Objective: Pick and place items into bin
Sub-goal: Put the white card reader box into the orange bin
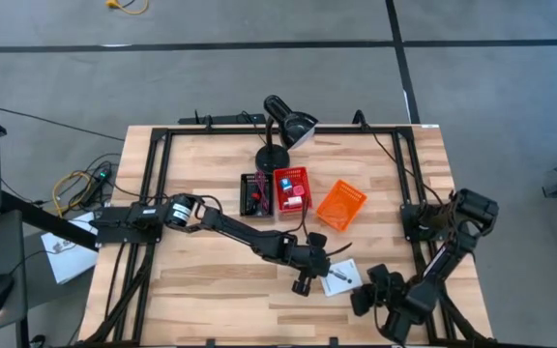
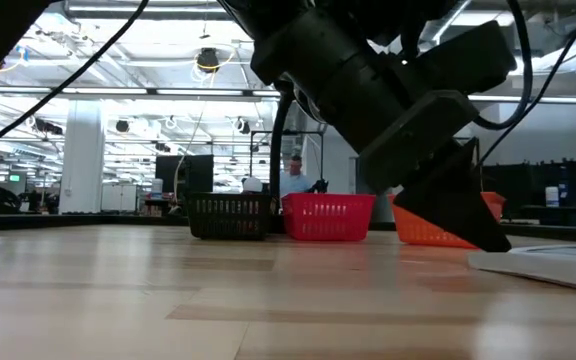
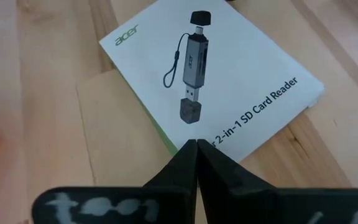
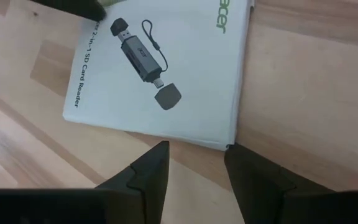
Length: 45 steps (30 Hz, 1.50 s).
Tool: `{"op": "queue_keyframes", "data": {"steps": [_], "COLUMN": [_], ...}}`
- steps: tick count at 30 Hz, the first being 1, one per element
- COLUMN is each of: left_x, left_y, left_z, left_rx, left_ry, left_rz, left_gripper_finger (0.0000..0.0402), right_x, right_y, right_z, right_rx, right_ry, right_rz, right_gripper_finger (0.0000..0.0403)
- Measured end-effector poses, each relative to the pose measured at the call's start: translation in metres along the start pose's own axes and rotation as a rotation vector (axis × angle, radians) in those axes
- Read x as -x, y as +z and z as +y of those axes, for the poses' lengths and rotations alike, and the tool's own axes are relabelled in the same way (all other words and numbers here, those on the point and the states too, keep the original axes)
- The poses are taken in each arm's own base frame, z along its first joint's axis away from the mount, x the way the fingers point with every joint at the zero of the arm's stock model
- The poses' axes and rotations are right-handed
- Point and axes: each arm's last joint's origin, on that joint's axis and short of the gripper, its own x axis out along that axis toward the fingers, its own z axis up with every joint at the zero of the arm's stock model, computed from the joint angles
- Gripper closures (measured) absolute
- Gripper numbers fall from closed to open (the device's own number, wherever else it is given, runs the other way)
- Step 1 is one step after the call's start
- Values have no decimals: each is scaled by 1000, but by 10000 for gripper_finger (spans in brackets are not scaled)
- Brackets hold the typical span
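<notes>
Even bright overhead light; low view foreground blurred, ceiling glare.

What I count on my table

I see three small bins in a row: one black bin [image 1: 254,193], one red bin [image 1: 292,190] and one orange bin [image 1: 341,205]. There is one white card [image 3: 213,81], printed with a picture of a card reader, and one black desk lamp [image 1: 280,130]. I have two arms, so two grippers: my left gripper [image 3: 196,147] and my right gripper [image 4: 196,155]. In the red bin I can count at least one blue piece and one pink piece.
</notes>
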Motion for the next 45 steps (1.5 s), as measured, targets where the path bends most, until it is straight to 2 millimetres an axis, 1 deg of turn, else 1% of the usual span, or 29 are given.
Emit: {"op": "queue_keyframes", "data": {"steps": [4, 9, 16, 22, 24, 30, 35, 38, 40, 42, 45], "left_x": [0, 0, 0, 0, 0, 0, 0, 0, 0, 0, 0], "left_y": [-1, -3, -4, -3, -2, -2, -1, -1, -1, -1, -1], "left_z": [0, 0, -2, -10, -12, -12, -13, -13, -13, -14, -15], "left_rx": [0, 0, 18, 11, 8, 14, 15, 15, 14, 13, 20], "left_ry": [-1, -3, -26, -43, -43, -41, -50, -54, -55, -57, -64], "left_rz": [3, 32, 34, 33, 33, 25, 21, 22, 21, 19, 18], "left_gripper_finger": [401, 401, 401, 401, 401, 401, 401, 401, 401, 401, 401], "right_x": [-3, -3, -4, -4, -4, -4, -3, -2, 0, 1, 0], "right_y": [4, 4, 5, 4, 3, 3, 2, 1, -2, -4, -3], "right_z": [4, 8, 13, 18, 19, 19, 18, 19, 19, 19, 21], "right_rx": [-24, -78, -107, -144, -144, -153, -101, -126, -149, -189, -197], "right_ry": [2, 36, 61, 114, 115, 47, 25, 4, 10, 45, 63], "right_rz": [-4, -21, -34, -34, -25, 61, 96, 139, 167, 146, 133], "right_gripper_finger": [249, 249, 249, 249, 249, 249, 249, 249, 249, 249, 249]}}
